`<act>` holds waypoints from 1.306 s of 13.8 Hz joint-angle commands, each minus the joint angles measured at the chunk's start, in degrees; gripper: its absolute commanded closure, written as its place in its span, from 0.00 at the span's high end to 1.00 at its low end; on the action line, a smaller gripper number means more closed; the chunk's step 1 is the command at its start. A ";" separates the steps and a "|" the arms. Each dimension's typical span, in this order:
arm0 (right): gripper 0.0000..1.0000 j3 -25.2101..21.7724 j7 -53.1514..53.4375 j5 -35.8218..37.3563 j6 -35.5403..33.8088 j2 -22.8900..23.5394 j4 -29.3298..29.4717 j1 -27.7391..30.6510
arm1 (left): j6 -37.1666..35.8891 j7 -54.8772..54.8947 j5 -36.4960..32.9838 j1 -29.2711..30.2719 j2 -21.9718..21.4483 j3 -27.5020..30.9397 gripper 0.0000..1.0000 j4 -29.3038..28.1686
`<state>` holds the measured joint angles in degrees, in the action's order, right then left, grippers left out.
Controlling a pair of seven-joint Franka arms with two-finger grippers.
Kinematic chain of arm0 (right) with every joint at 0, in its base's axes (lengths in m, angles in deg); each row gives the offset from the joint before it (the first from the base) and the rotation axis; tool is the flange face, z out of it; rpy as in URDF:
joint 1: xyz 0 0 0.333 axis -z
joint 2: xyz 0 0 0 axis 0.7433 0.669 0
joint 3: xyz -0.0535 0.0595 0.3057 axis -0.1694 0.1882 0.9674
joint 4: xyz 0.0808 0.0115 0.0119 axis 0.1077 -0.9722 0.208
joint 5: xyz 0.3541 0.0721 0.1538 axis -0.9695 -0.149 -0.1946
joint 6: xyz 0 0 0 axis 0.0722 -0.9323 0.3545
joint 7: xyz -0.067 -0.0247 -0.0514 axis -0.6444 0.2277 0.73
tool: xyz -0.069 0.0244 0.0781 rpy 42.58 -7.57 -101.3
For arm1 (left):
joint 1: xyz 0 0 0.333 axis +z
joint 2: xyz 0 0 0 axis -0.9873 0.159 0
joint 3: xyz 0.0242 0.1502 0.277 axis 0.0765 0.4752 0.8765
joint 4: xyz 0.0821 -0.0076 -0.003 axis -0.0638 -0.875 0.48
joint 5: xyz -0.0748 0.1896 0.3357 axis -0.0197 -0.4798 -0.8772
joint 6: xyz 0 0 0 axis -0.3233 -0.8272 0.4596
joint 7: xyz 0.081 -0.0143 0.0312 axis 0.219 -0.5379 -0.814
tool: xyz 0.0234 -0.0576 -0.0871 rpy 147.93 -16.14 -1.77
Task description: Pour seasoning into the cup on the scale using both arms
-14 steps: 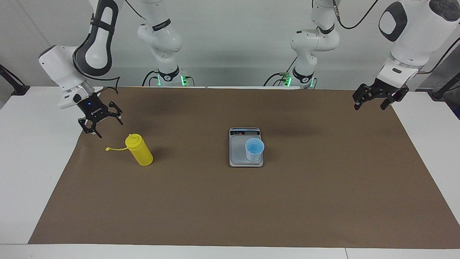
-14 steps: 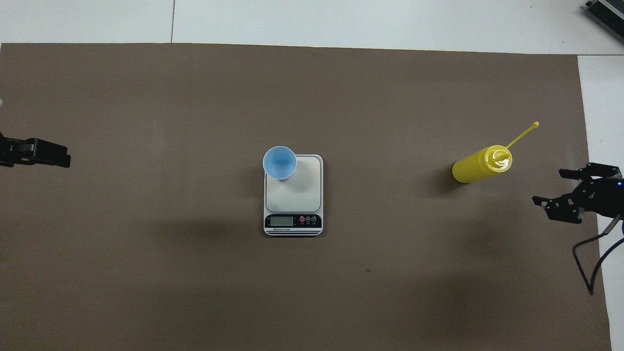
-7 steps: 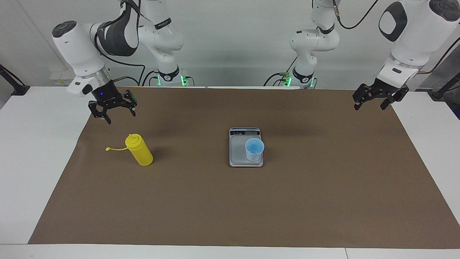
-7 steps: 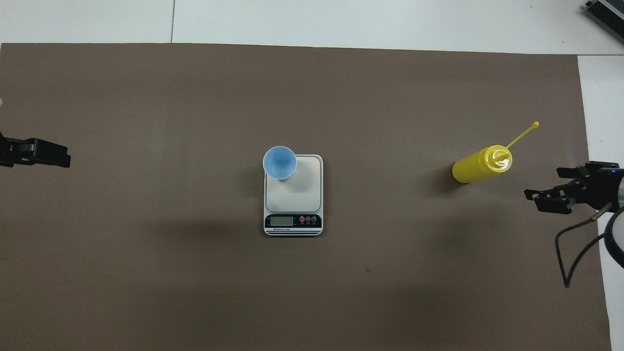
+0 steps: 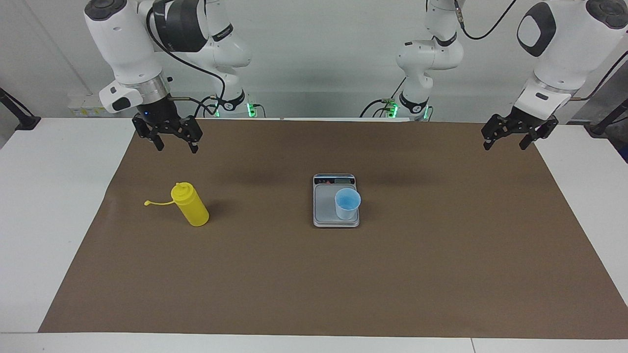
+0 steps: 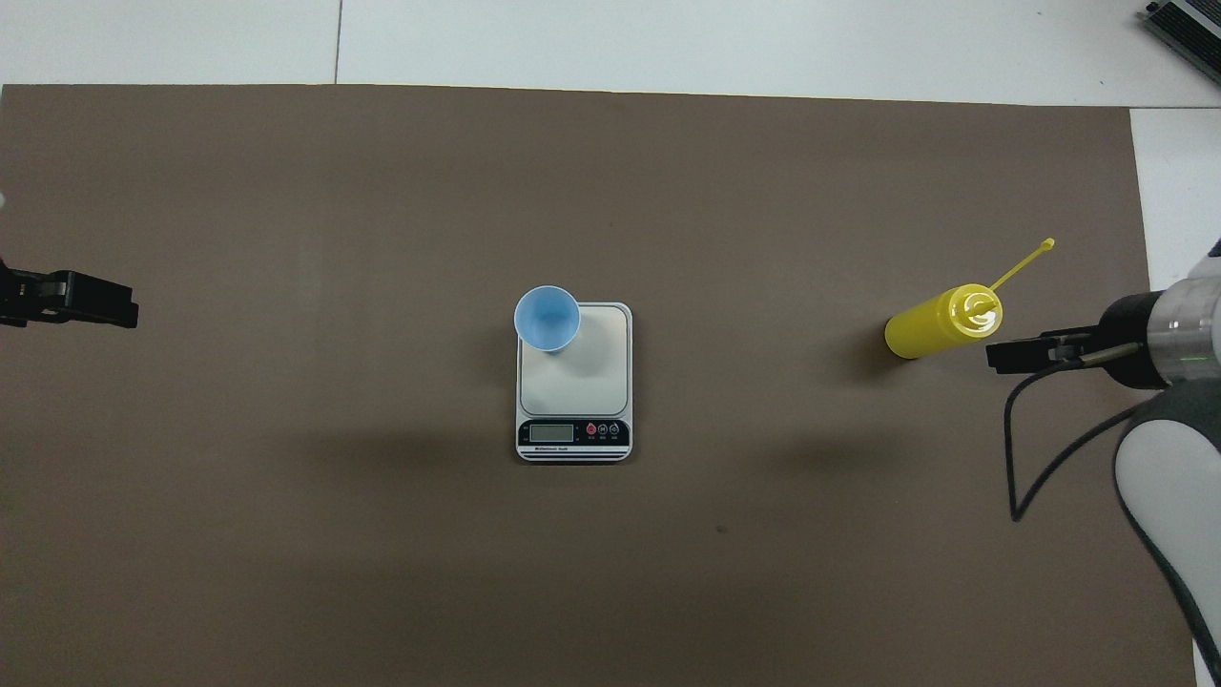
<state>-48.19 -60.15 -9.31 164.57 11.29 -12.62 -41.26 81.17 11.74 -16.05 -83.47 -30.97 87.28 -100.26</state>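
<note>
The seasoning, a yellow squeeze bottle, stands on the brown mat toward the right arm's end, its thin cap strap sticking out sideways. The light-blue cup stands on the scale, at the plate's corner farther from the robots, toward the left arm's end. My right gripper hangs open and empty in the air over the mat, apart from the bottle. My left gripper waits open and empty over the mat's edge at the left arm's end.
The brown mat covers most of the white table. The scale's display strip faces the robots. A black cable loops down from the right wrist. A dark device lies at the table's corner.
The right arm has swung round: its gripper rose from beside the bottle at the mat's edge and moved inward over the mat. The left arm, bottle and cup stayed put.
</note>
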 commanded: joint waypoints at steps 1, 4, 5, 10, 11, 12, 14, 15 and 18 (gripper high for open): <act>1.00 0.52 2.59 4.05 -6.40 5.58 10.42 -1.91 | -0.55 -0.36 0.66 0.15 -0.88 0.02 1.00 -0.74; 1.00 0.52 2.59 4.15 -10.52 6.37 13.85 -1.92 | -0.55 -0.36 0.66 0.15 -0.88 0.02 1.00 -0.74; 1.00 0.43 2.68 3.36 -11.41 6.29 13.95 -1.57 | -0.55 -0.36 0.66 0.15 -0.88 0.02 1.00 -0.74; 1.00 0.70 15.06 3.09 -15.81 4.45 11.32 -2.53 | -0.55 -0.36 0.66 0.15 -0.88 0.02 1.00 -0.74; 1.00 0.70 14.81 3.09 -15.55 3.57 9.66 -2.45 | -0.55 -0.36 0.66 0.15 -0.88 0.02 1.00 -0.74; 1.00 0.70 14.29 3.09 -15.37 3.30 8.86 -2.01 | -0.55 -0.36 0.66 0.15 -0.88 0.02 1.00 -0.74; 1.00 0.43 10.79 2.83 -13.19 2.78 7.19 -1.48 | -0.55 -0.36 0.66 0.24 -0.88 0.02 1.00 -0.74; 1.00 0.43 9.55 2.83 -11.44 1.29 3.96 -0.61 | -0.55 -0.36 0.66 0.15 -0.88 0.02 1.00 -0.74; 1.00 0.43 6.99 1.43 -5.80 -1.27 -2.04 0.10 | -0.55 -0.36 0.66 0.15 -0.88 0.02 1.00 -0.74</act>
<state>-48.20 -51.35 -6.73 155.56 13.58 -9.41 -42.07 81.17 11.74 -16.04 -83.47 -30.97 87.28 -100.26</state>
